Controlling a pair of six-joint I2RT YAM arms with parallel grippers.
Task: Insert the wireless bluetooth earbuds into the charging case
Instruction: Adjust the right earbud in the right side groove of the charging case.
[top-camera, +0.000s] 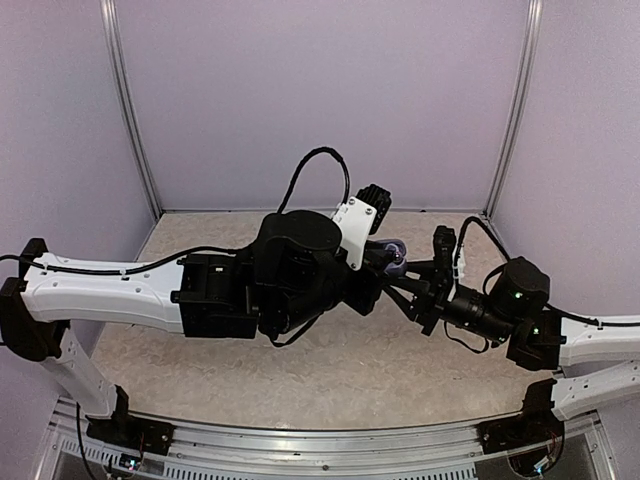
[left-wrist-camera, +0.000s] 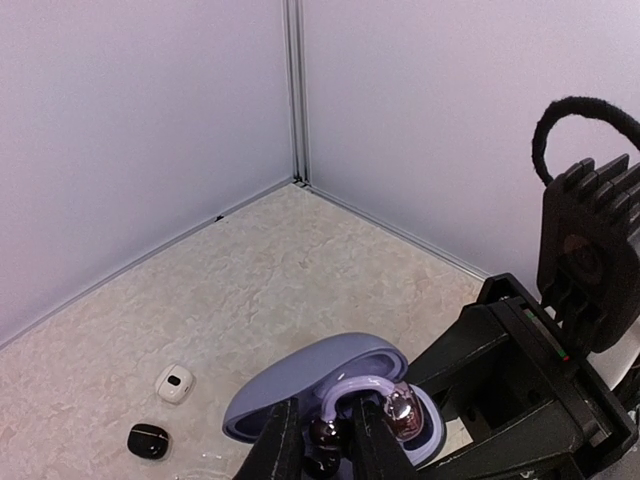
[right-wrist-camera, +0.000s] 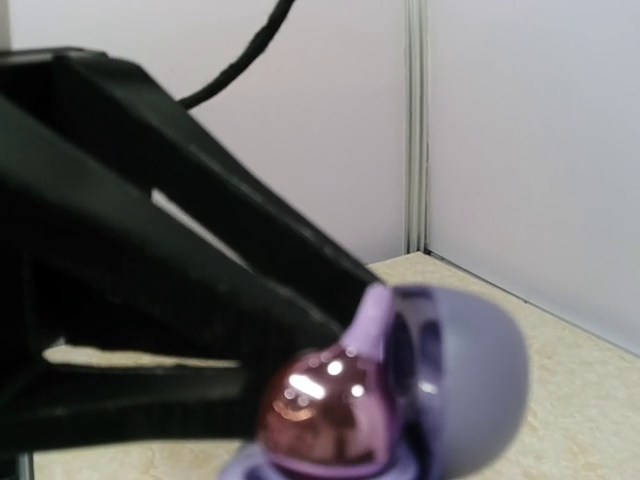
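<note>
The lilac charging case (left-wrist-camera: 300, 385) stands open over the table, its lid tipped back. An earbud with a lilac hook (left-wrist-camera: 362, 385) and a shiny purple body (left-wrist-camera: 402, 415) lies in the case. My left gripper (left-wrist-camera: 325, 412) straddles the earbud's dark round end (left-wrist-camera: 328, 435), its fingers slightly parted with a thin gap on each side. My right gripper (top-camera: 402, 272) reaches the case from the right and is shut on its edge. The right wrist view shows the case (right-wrist-camera: 470, 390) and the earbud (right-wrist-camera: 325, 410) blurred and close; its own fingers are hidden.
A small whitish box (left-wrist-camera: 174, 383) and a black box (left-wrist-camera: 148, 441) lie loose on the beige table (left-wrist-camera: 300, 270) left of the case. Pale walls meet in a corner behind. In the top view both arms crowd the middle, the left wrist (top-camera: 300, 270) to the left of the case.
</note>
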